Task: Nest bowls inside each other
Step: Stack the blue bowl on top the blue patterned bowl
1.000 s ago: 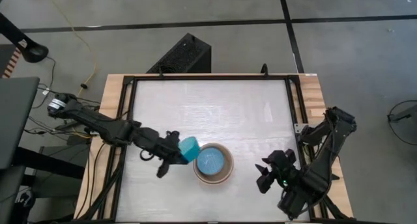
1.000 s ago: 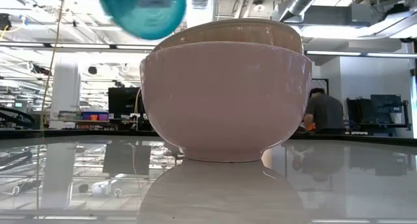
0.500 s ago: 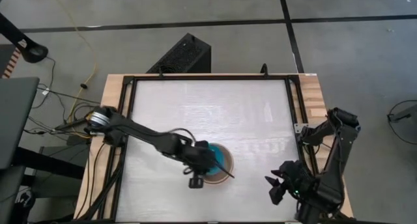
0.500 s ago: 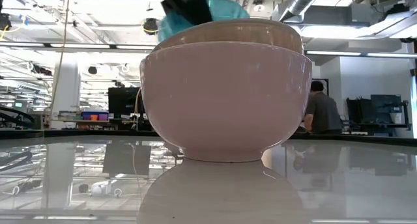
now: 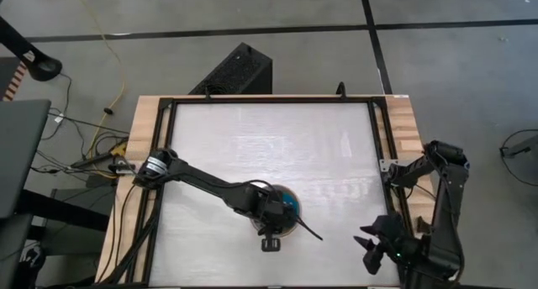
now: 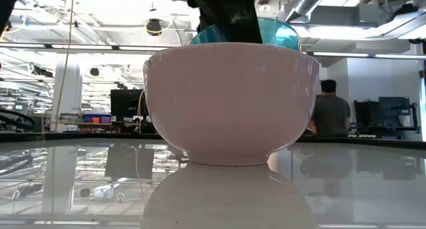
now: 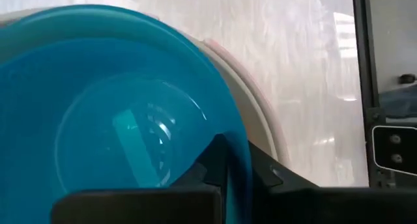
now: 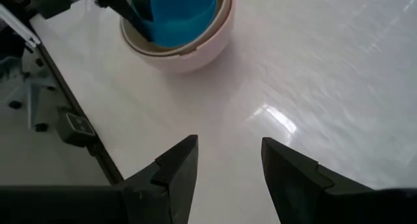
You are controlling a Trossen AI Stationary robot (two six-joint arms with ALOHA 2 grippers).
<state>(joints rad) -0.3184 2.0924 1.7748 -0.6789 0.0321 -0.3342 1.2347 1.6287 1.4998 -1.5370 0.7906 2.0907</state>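
A stack of nested bowls, its outer one pinkish-white (image 6: 229, 102), stands on its base near the table's front middle (image 5: 292, 223). The teal bowl (image 7: 124, 120) is inside the top of the stack, opening up. Its rim (image 6: 266, 34) shows just above the outer bowl's rim, slightly tilted. My left gripper (image 7: 238, 168) is shut on it, reaching in from the table's left (image 5: 273, 218). My right gripper (image 8: 228, 159) stands open with nothing between its fingers, near the table's front right corner (image 5: 372, 243). My left gripper pinches the teal bowl's rim (image 7: 233, 152), one finger inside the bowl (image 7: 208, 162) and one outside (image 7: 273, 175). The fingers slant down from the table's left. The bowl is nearly level inside the stack; whether it rests on the bowl below is hidden.
Black frame rails (image 5: 164, 155) run along the white tabletop's edges. A black box (image 5: 239, 70) lies on the floor beyond the far edge. In the low view a person (image 6: 331, 116) stands in the room behind. The far half of the table (image 5: 269, 138) holds nothing.
My left gripper has carried the teal bowl toward the table's right, over the stack, and tipped to point more steeply down. The bowl has turned from lying on its side to opening up and has sunk into the stack. My right gripper has drawn back toward the front right corner.
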